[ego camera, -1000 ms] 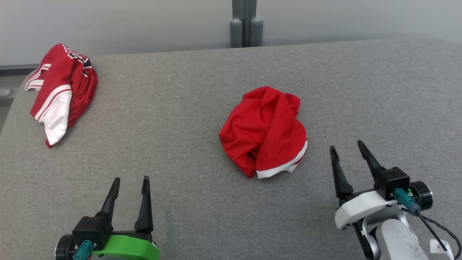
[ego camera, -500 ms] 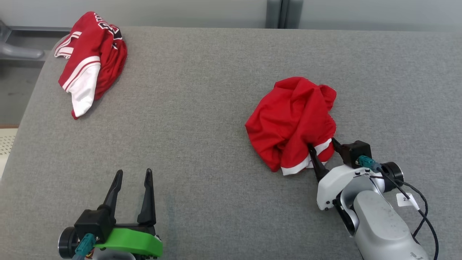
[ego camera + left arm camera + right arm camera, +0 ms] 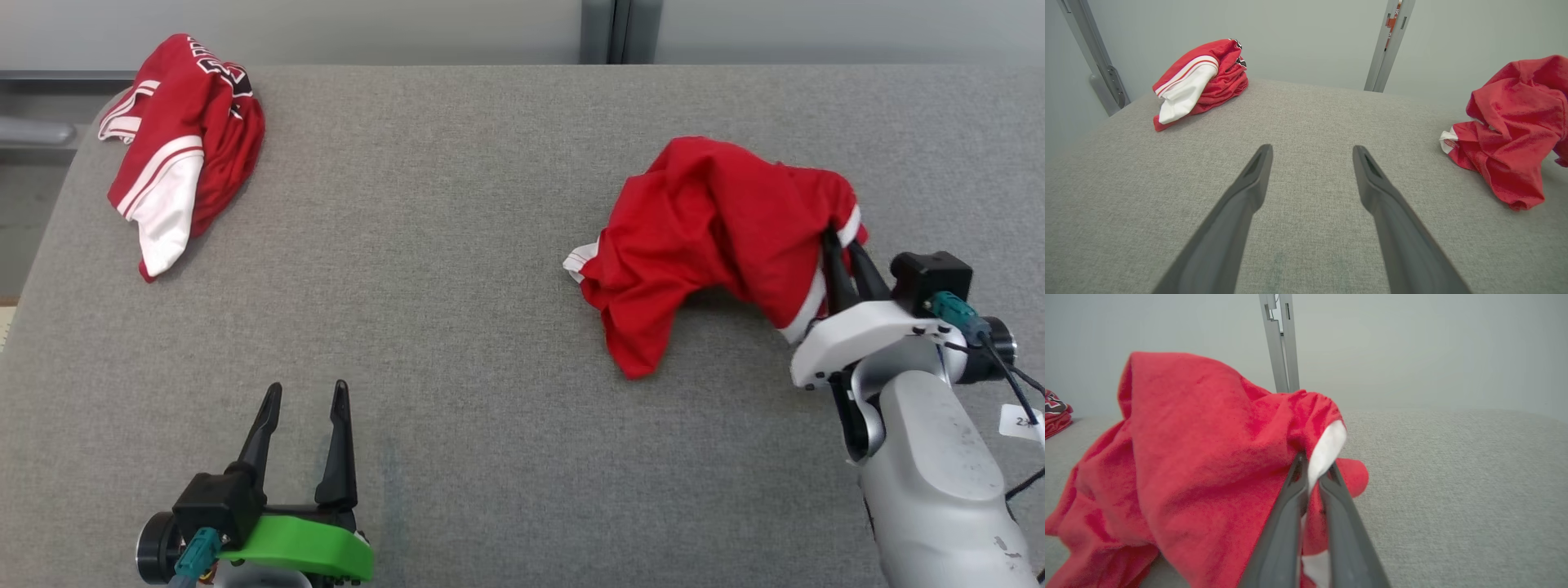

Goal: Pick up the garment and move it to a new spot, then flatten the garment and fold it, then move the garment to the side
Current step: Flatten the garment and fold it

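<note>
The garment (image 3: 710, 229) is a crumpled red cloth with white trim, on the right half of the grey padded table (image 3: 457, 269). My right gripper (image 3: 842, 238) is shut on its white-edged hem and holds that end lifted, while the left end trails down onto the table. In the right wrist view the two fingers pinch the white hem of the garment (image 3: 1208, 457) at the gripper (image 3: 1316, 465). My left gripper (image 3: 304, 392) stands open at the lower left, well away from it, with nothing between its fingers (image 3: 1249, 188). The left wrist view has the garment (image 3: 1511, 130) at its right edge.
A second red and white garment (image 3: 175, 147) lies bunched at the table's far left corner, also in the left wrist view (image 3: 1200, 81). A grey upright post (image 3: 604, 33) stands behind the table's back edge against a pale wall.
My right gripper reached the garment's white hem, shut on it, and has lifted that end up and to the right. The head camera shifted. The left gripper stayed put.
</note>
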### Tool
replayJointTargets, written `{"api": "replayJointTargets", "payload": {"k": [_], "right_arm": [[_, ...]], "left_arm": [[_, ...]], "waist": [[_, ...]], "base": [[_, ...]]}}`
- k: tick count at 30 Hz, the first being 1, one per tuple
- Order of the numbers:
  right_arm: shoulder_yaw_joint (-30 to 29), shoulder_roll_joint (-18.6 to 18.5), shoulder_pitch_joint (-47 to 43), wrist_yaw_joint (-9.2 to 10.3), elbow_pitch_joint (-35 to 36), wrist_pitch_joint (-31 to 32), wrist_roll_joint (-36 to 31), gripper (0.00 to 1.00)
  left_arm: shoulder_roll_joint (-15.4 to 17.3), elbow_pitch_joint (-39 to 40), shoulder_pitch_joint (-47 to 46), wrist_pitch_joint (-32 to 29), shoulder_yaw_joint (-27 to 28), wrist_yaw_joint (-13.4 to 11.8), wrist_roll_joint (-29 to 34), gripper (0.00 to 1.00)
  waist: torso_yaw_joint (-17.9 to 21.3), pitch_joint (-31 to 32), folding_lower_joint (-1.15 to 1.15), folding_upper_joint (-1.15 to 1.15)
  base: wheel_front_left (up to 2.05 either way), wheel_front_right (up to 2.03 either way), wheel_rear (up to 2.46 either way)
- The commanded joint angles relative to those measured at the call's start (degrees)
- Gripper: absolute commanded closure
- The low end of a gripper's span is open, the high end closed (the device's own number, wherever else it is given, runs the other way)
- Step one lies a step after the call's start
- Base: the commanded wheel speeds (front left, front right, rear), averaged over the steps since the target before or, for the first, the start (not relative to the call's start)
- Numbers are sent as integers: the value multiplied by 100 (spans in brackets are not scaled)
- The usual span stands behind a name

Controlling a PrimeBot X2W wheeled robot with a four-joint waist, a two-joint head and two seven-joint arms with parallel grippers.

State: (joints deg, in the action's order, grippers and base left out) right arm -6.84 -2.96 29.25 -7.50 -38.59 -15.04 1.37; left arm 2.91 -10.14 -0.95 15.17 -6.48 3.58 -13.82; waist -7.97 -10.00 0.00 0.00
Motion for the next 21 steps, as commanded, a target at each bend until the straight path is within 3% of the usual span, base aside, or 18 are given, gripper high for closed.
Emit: {"api": "replayJointTargets", "payload": {"k": [1, 3, 4, 5, 6, 7, 15, 21], "right_arm": [[-184, -30, -88, 2, -37, -19, -149, 100], [-471, -42, -74, 2, -135, -18, -399, 100], [-616, -59, -49, 2, -122, -19, -518, 90], [-736, -61, -45, 2, -135, -20, -606, 69], [-829, -53, -39, 2, -125, -20, -686, 17], [-903, -48, -37, 2, -84, -20, -727, 0], [-1073, -6, -634, 2, 421, -20, -619, 0], [-810, -2, -1133, 2, 472, -20, -319, 0]], "left_arm": [[-2, 8, -67, -3, -9, 8, 6, 0], [-1, 9, -96, -3, -20, 8, 6, 0], [-1, 10, -109, -3, -28, 9, 7, 0], [-1, 12, -118, -3, -30, 8, 8, 0], [-1, 11, -125, -3, -30, 6, 11, 0], [-1, 9, -132, -3, -29, 3, 13, 0], [-1, -32, -92, -3, 2, 16, 30, 0], [-1, -12, -35, -3, 13, 41, 51, 0]], "waist": [[22, -17, 0, 0], [33, -46, 0, 0], [38, -65, 0, 0], [41, -81, 0, 0], [49, -98, 0, 0], [55, -105, 0, 0], [174, 4, 0, 0], [260, 19, 0, 0]], "base": [[0, 0, 0], [0, 0, 0], [0, 0, 0], [0, 0, 0], [0, 0, 0], [0, 0, 0], [0, 0, 0], [0, 0, 0]]}}
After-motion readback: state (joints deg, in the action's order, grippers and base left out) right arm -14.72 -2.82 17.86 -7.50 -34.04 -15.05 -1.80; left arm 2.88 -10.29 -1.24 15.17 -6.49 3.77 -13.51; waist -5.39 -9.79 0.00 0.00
